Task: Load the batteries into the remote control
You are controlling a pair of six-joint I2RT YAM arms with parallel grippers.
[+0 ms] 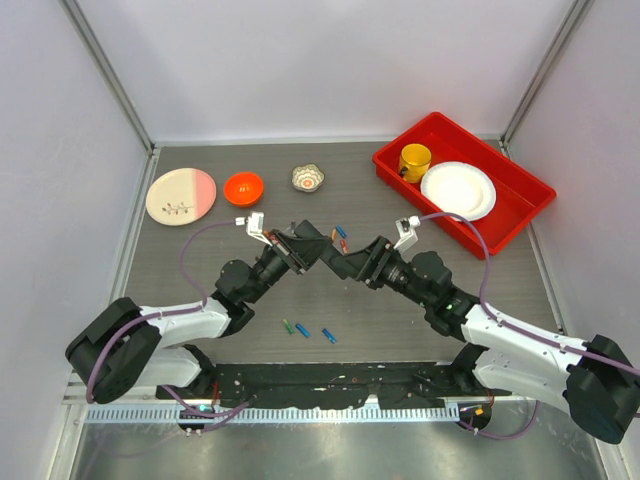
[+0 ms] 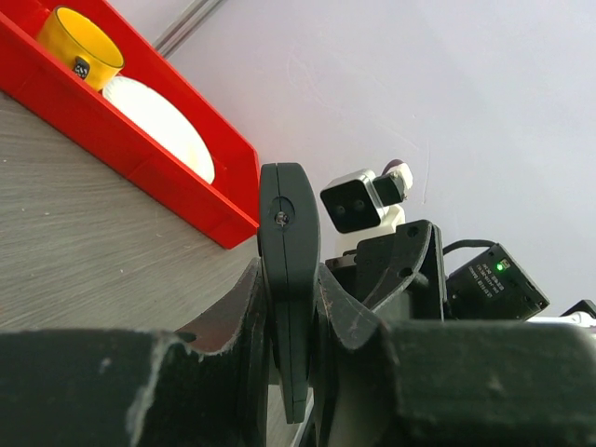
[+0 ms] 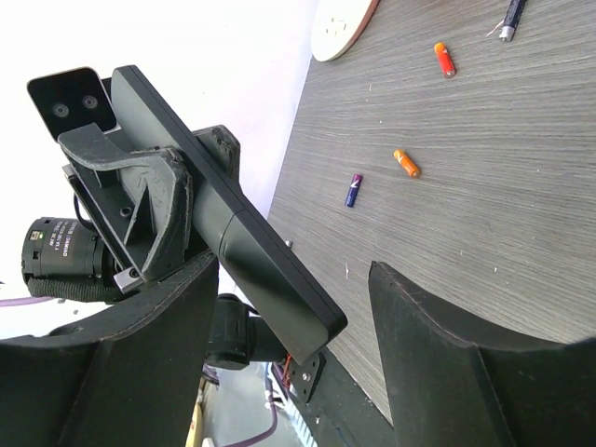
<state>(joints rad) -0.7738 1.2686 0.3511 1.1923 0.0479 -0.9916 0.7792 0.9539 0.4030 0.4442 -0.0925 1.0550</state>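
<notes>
Two-arm set-up, viewed from above and from both wrists. The remote control (image 2: 289, 233) is held clear of the surface (image 1: 400, 325), at mid-surface between the two arms, and is clamped edge-on between the closed left fingers (image 2: 240, 317). The right fingers (image 3: 447, 354) are spread wide, and the free end of the remote control is seen between them (nearer one finger; contact cannot be told). The batteries (image 1: 302, 331) are scattered loose on the surface: a green one and two blue ones are found on the near side of the grippers, and a few more, orange among them, lie just beyond the fingers. A red tray (image 1: 520, 215) with a yellow cup (image 1: 414, 159) is placed at the far right.
</notes>
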